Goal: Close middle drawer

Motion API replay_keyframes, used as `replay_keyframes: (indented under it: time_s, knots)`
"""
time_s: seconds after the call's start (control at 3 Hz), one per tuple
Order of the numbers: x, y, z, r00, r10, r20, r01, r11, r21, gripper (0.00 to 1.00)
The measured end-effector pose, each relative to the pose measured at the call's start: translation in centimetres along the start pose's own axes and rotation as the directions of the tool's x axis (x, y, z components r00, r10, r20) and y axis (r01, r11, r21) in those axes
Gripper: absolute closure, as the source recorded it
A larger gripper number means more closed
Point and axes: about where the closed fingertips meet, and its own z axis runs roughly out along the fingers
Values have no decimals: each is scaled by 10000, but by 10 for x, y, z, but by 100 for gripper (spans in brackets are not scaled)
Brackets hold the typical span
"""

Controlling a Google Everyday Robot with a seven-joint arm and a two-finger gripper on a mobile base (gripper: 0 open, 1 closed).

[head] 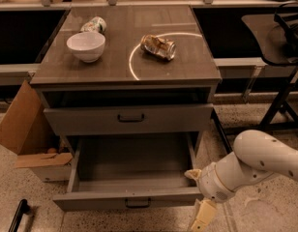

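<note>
Hanging at the right front corner of the middle drawer (91, 200), the gripper (198, 195) has its jaws apart and holds nothing, probably placed to push the front inward. Left of the jaws the drawer stands pulled well out, its box bare and its handle (138, 203) untouched. The way back into the cabinet looks open. A cardboard box (23, 129) lies far left, beside the drawer's side. Beyond the jaws the top drawer (129, 119) is shut; farther off sit a bowl (86, 46) and a can (158, 47).

The cabinet top (187, 64) carries a white bowl (86, 46), a crushed can (158, 46) on its side, and a tipped container (94, 24) behind the bowl. The gripper (197, 197) hangs low beside the cabinet's right front.
</note>
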Motion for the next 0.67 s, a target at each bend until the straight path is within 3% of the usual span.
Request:
replay_keyframes:
  time_s: [0.67]
  knots:
    - [31,-4,41,9925,-1169,371,1165,9931,129,42]
